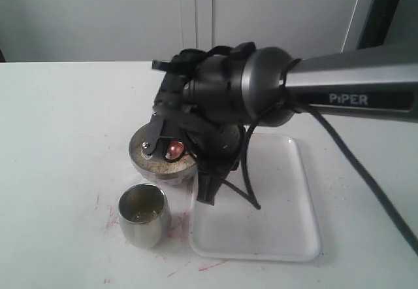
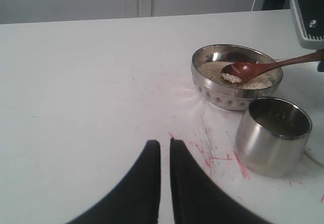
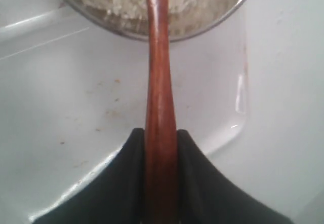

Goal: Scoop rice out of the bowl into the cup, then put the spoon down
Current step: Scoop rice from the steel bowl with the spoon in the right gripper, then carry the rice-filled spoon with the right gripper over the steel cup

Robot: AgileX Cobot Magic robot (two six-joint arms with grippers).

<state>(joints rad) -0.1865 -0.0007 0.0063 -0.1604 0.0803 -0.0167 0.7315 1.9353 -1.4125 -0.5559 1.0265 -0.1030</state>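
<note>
The steel bowl holds off-white rice. The wooden spoon has its oval head resting in the bowl with a few grains on it. Its handle runs back into my right gripper, which is shut on it above the tray's edge. The steel cup stands upright next to the bowl, on the side nearer the exterior camera. My left gripper hovers over bare table well away from the cup, its fingers almost together with nothing between them.
A white plastic tray lies beside the bowl and the cup. The right arm looms over the bowl and hides most of it. Red scribble marks stain the table near the cup.
</note>
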